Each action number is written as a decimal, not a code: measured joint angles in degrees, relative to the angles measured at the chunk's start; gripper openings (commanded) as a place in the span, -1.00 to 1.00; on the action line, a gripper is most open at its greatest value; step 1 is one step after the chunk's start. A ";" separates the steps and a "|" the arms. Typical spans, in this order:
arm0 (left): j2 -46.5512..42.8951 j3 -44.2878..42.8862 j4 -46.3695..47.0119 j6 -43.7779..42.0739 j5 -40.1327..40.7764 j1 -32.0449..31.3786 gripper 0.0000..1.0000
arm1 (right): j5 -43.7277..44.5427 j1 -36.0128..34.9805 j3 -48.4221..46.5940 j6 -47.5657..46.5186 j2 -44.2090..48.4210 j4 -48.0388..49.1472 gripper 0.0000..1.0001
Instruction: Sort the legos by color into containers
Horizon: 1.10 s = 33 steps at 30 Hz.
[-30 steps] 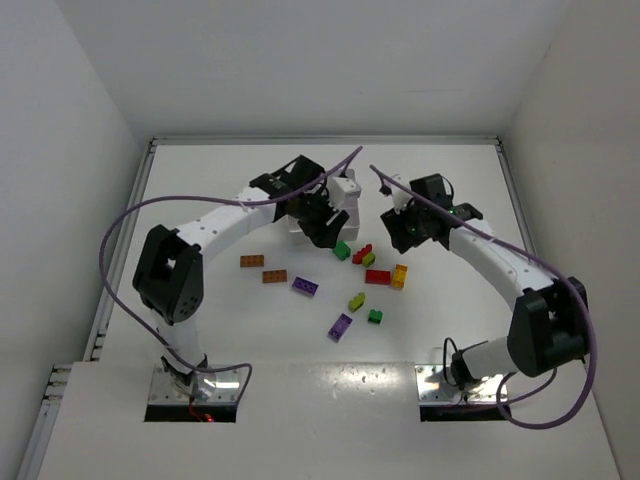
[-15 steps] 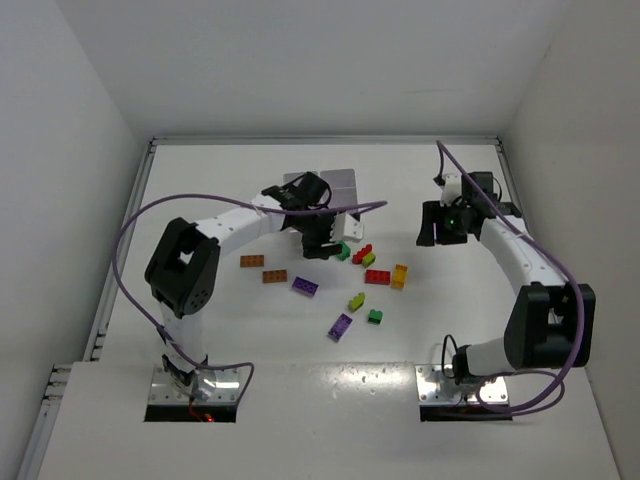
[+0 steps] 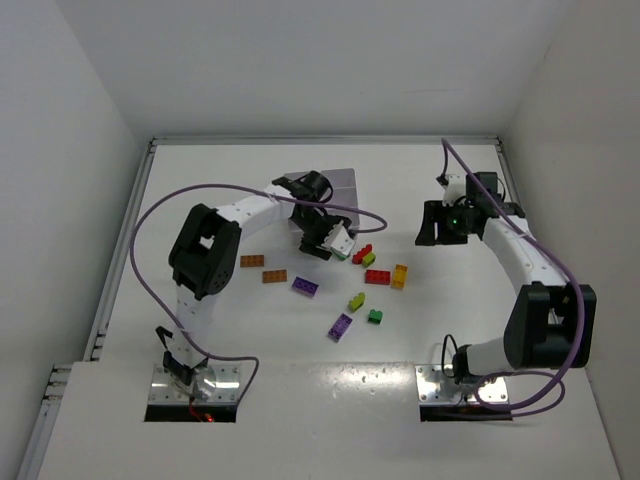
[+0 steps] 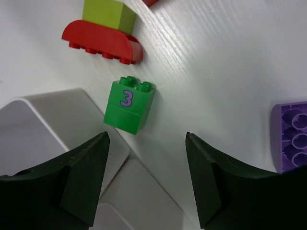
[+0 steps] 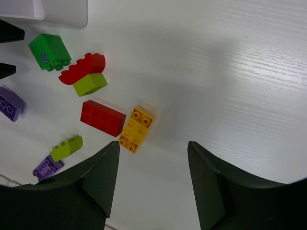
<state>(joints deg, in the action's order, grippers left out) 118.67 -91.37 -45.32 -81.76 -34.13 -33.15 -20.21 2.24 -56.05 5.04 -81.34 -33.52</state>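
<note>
My left gripper (image 3: 322,243) (image 4: 146,139) is open and empty, low over the table. A green lego marked 3 (image 4: 128,105) (image 3: 343,250) lies just beyond its tips. The white containers (image 4: 43,124) (image 3: 340,182) show under its left jaw, and their corner appears in the right wrist view (image 5: 57,12). A red arch lego (image 4: 102,42) and a lime lego (image 4: 108,13) lie farther on. My right gripper (image 3: 428,225) (image 5: 153,146) is open and empty, above bare table right of a yellow lego (image 5: 136,129) and a red lego (image 5: 102,118).
Two orange legos (image 3: 252,261) lie left of the pile. Purple legos (image 3: 305,286) (image 3: 340,326), a lime lego (image 3: 356,301) and a small green lego (image 3: 375,316) lie nearer the bases. White walls enclose the table on three sides.
My left gripper swung off the containers and down to the green lego. My right arm pulled back to the right a second ago and has stayed there since.
</note>
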 measured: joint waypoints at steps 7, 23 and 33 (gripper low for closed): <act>2.75 -3.23 -3.02 -6.01 -1.70 -0.26 0.41 | -0.09 1.05 0.00 0.00 0.00 0.02 0.19; 8.44 -10.67 -4.94 -9.40 -3.26 -1.97 0.36 | -1.09 2.19 -0.02 -0.07 -0.11 -0.02 0.19; 10.97 -13.94 -9.68 -10.54 -1.90 -2.19 0.28 | -1.31 2.82 -0.33 -0.57 -0.42 -0.13 0.19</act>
<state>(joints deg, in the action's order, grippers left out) 129.64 -105.32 -55.00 -92.29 -36.03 -35.33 -21.52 5.06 -56.38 4.47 -81.76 -33.65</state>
